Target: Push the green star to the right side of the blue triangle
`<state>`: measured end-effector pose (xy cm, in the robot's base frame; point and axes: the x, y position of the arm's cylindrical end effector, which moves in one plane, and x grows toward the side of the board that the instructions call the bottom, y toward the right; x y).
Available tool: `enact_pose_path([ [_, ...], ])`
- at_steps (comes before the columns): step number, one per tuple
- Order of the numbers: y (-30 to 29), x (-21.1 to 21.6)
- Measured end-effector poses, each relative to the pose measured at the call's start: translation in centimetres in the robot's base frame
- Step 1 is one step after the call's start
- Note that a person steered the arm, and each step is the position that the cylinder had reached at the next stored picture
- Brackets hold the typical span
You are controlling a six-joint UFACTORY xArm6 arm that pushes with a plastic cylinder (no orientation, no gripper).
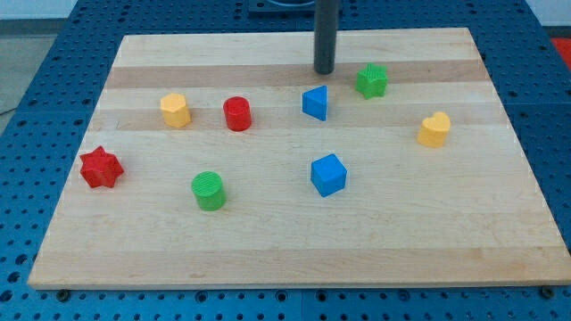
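The green star [372, 80] lies on the wooden board near the view's top, right of centre. The blue triangle [315, 102] lies just to its lower left, a small gap between them. My tip [324, 71] stands on the board just above the blue triangle and to the left of the green star, touching neither.
A blue cube [327, 174] sits below the triangle. A red cylinder [237, 114] and a yellow block [176, 111] lie to the left, a red star [100, 168] at far left, a green cylinder [209, 191] lower left, a yellow heart [434, 129] at right. The wooden board [446, 232] ends in blue table.
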<state>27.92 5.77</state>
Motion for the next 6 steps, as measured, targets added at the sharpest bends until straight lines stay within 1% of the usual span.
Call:
enact_pose_path([
  [1,5.5,0.6],
  [2,7.5,2.7],
  [3,5.3,3.4],
  [4,6.2,3.3],
  [6,15.3,4.2],
])
